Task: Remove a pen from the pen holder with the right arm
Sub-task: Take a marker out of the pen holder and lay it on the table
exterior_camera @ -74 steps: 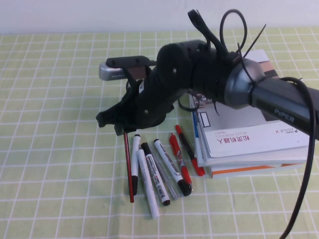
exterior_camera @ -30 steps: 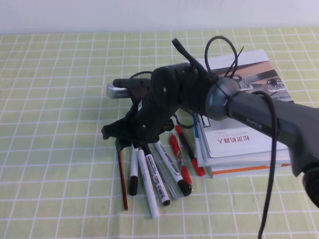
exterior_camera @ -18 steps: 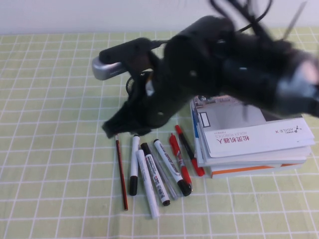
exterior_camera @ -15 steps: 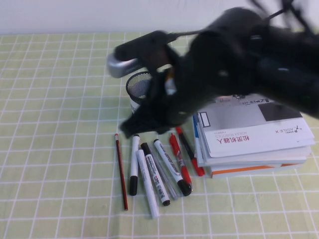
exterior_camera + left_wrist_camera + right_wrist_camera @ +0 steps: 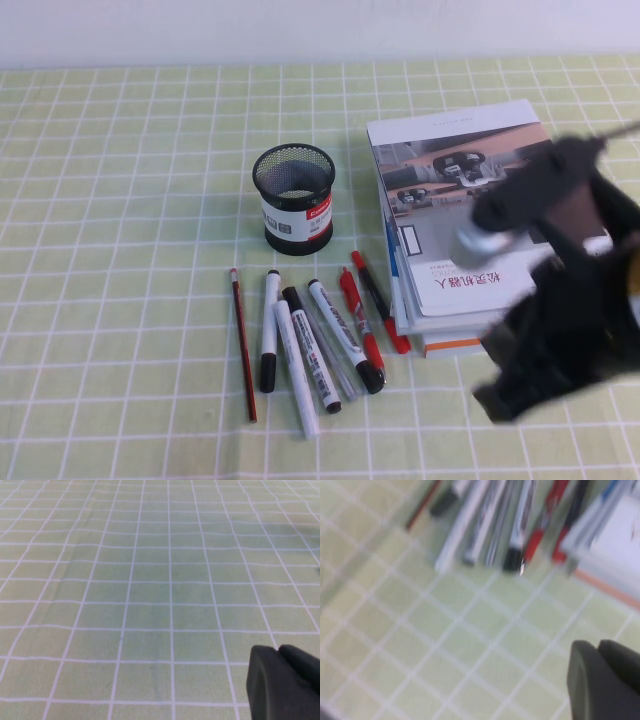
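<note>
The black mesh pen holder stands upright mid-table, and no pen shows in it. In front of it several pens lie in a row: a thin red pencil, white markers and red pens. My right gripper, blurred by motion, hangs over the table's front right, in front of the book stack and well to the right of the pens. It is shut with nothing in it, and its wrist view looks back at the pen tips. My left gripper is shut over bare cloth.
A stack of books lies right of the holder, its near edge beside the red pens. A green checked cloth covers the whole table. The books' corner shows in the right wrist view.
My right arm has swung from above the pen row and holder to the front right, its gripper shutting on nothing. The red pencil now lies on the cloth at the row's left.
</note>
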